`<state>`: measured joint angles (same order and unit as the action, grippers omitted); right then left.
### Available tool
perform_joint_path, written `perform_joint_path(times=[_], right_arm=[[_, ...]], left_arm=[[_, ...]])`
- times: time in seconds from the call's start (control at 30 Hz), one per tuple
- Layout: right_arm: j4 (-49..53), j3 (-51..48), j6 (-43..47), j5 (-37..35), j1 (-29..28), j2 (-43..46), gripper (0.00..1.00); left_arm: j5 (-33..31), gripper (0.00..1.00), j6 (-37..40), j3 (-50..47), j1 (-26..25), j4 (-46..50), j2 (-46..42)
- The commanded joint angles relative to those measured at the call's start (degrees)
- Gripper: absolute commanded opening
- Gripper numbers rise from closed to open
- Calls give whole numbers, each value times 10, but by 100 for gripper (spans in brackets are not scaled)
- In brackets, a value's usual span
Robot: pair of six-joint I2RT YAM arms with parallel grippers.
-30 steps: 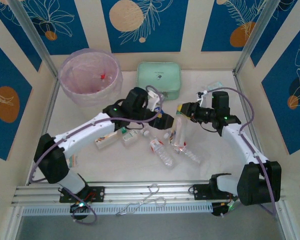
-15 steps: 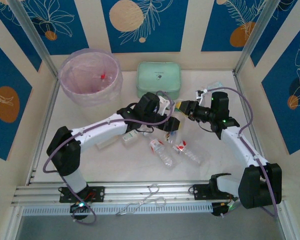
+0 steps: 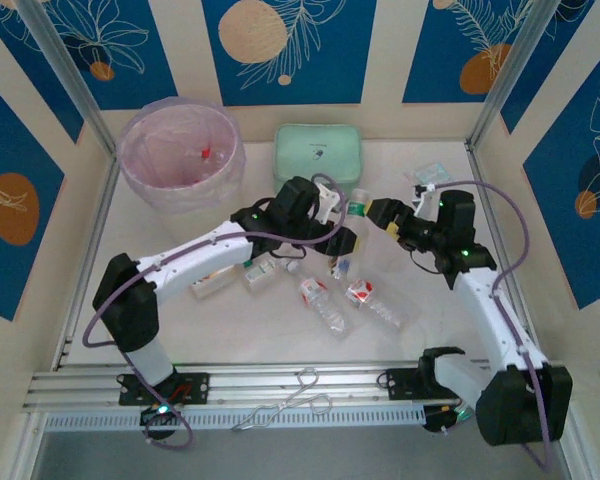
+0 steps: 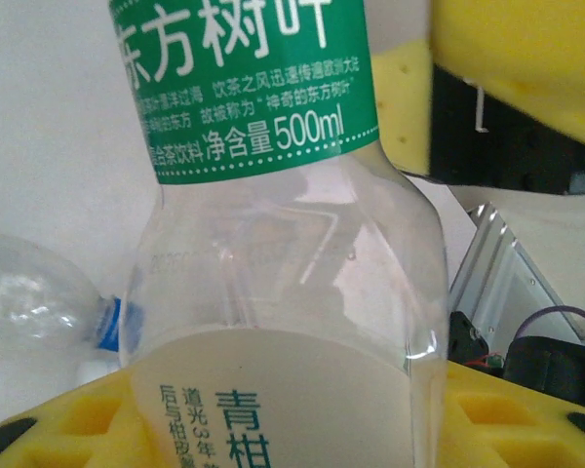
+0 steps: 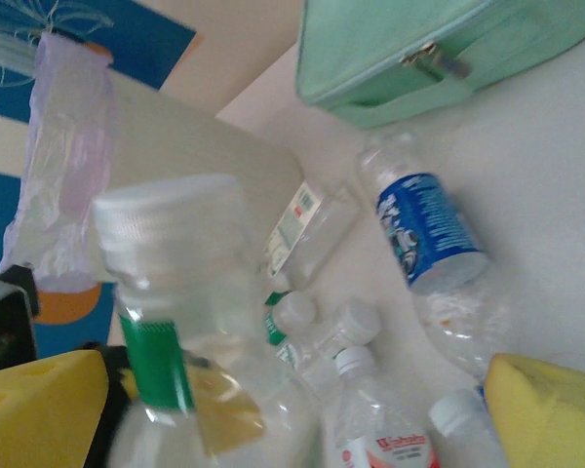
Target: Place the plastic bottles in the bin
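A clear plastic bottle (image 3: 356, 218) with a green label and white cap is held upright above mid-table. My left gripper (image 3: 342, 243) is shut on its lower body. In the left wrist view the bottle (image 4: 273, 253) sits between the yellow pads (image 4: 49, 434) of that gripper (image 4: 273, 434). My right gripper (image 3: 382, 218) hangs just right of the cap, open and empty. In the right wrist view the bottle (image 5: 171, 292) is left of centre, outside that gripper (image 5: 292, 414). Several more bottles (image 3: 325, 305) lie on the table below. The pink-lined bin (image 3: 180, 150) stands at the back left.
A mint green zip case (image 3: 318, 158) lies right of the bin at the back. A small clear packet (image 3: 430, 172) rests at the back right. A blue-labelled bottle (image 5: 429, 229) lies near the case (image 5: 409, 49). Metal tongs (image 3: 290, 395) rest on the front rail.
The right gripper has let go of the green-labelled bottle and drawn back to the right. The left gripper has closed on it and holds it upright.
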<state>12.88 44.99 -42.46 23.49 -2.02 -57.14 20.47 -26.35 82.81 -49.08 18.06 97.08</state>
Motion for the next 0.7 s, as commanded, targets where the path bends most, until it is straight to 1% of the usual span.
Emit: perform_joint_path(times=[0.0, 0.1, 0.17, 0.23, 0.33, 0.4, 0.47, 0.5, 0.57, 0.67], right_arm=[[79, 16, 32, -34, 27, 48, 99], [93, -5, 23, -37, 55, 79, 99], [106, -17, 9, -39, 71, 99, 99], [137, -13, 13, -43, 77, 111, 99], [177, -11, 33, -68, 77, 123, 99], [184, -19, 38, -88, 78, 125, 99], [179, -27, 43, -89, 81, 121, 99], [177, -26, 43, -86, 81, 116, 99], [167, -26, 40, -80, 82, 106, 99], [167, -16, 40, -70, 83, 92, 99]], left_arm=[[-34, 43, 57, 63, 27, 65, -38], [-69, 40, 87, 105, 53, 111, -57], [-90, 35, 103, 139, 78, 147, -68], [-95, 30, 116, 174, 112, 177, -73], [-99, 22, 137, 238, 169, 225, -76], [-123, 13, 159, 283, 205, 257, -73], [-145, 3, 176, 329, 247, 288, -67], [-145, 0, 179, 341, 268, 294, -65], [-141, 0, 180, 363, 317, 302, -59], [-143, 0, 193, 390, 373, 317, -41]])
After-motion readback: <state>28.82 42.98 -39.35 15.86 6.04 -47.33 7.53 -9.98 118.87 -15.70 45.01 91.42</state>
